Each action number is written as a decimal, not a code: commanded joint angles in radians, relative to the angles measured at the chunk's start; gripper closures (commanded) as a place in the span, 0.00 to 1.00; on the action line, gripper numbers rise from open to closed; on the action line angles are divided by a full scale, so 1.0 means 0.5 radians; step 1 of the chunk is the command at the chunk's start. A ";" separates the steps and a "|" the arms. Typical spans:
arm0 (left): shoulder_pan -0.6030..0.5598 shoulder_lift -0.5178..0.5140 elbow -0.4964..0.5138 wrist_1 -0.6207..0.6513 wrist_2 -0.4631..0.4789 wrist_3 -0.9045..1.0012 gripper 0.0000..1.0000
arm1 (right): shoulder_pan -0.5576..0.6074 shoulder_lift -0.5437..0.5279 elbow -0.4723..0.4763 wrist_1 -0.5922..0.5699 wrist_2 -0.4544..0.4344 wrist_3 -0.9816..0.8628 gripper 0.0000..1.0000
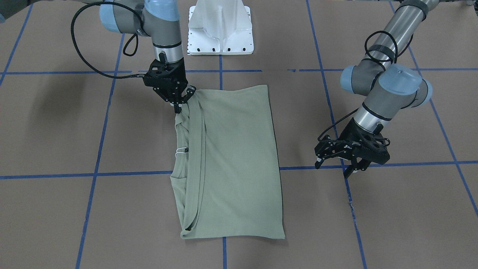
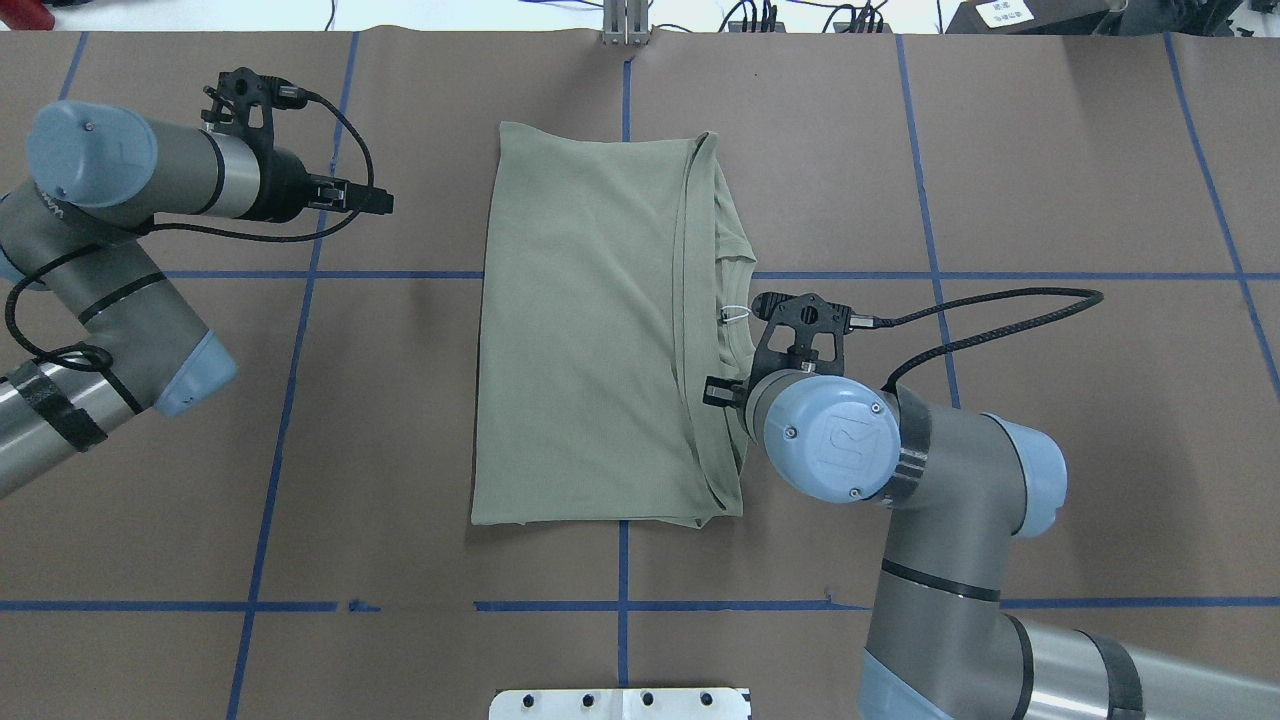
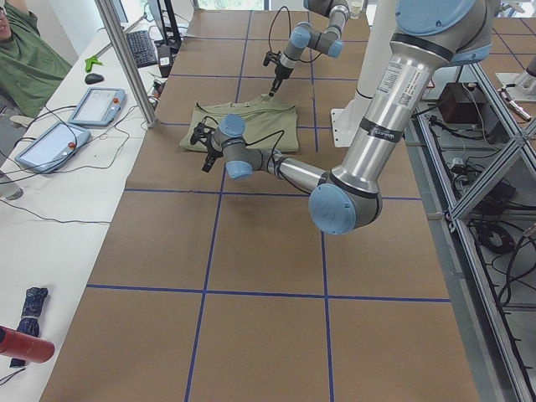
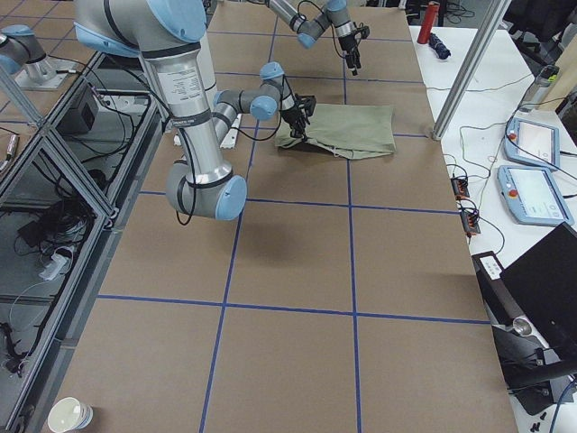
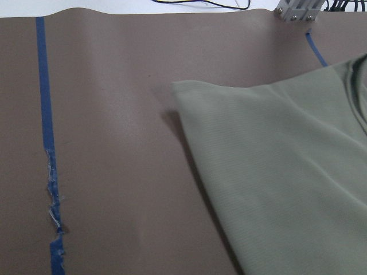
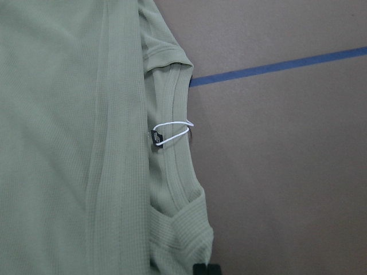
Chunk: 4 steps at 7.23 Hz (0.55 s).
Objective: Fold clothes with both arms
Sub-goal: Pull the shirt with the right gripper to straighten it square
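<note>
The pale sage-green shirt (image 1: 235, 160) (image 2: 590, 330) lies folded into a flat rectangle in the middle of the brown table. Its ribbed neckline and white string tag (image 1: 181, 151) (image 6: 172, 130) show along the edge on my right side. My right gripper (image 1: 183, 100) sits at the shirt's right-side edge and looks shut on that edge. In the overhead view my own wrist mostly hides it, and one fingertip (image 6: 206, 269) shows in the right wrist view. My left gripper (image 1: 334, 167) (image 2: 375, 200) hangs open over bare table, well clear of the shirt's opposite edge (image 5: 189, 114).
The white pedestal base (image 1: 220, 30) (image 2: 620, 703) stands just behind the shirt. Blue tape lines (image 1: 112, 173) grid the table. A side bench holds tablets (image 3: 96, 105) and cables, with a person in green (image 3: 29, 59) and a metal post (image 3: 126, 59) beside it.
</note>
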 commanded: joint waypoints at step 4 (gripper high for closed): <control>0.007 -0.003 -0.003 0.000 -0.003 0.000 0.00 | 0.037 0.145 -0.106 -0.052 0.102 -0.302 0.00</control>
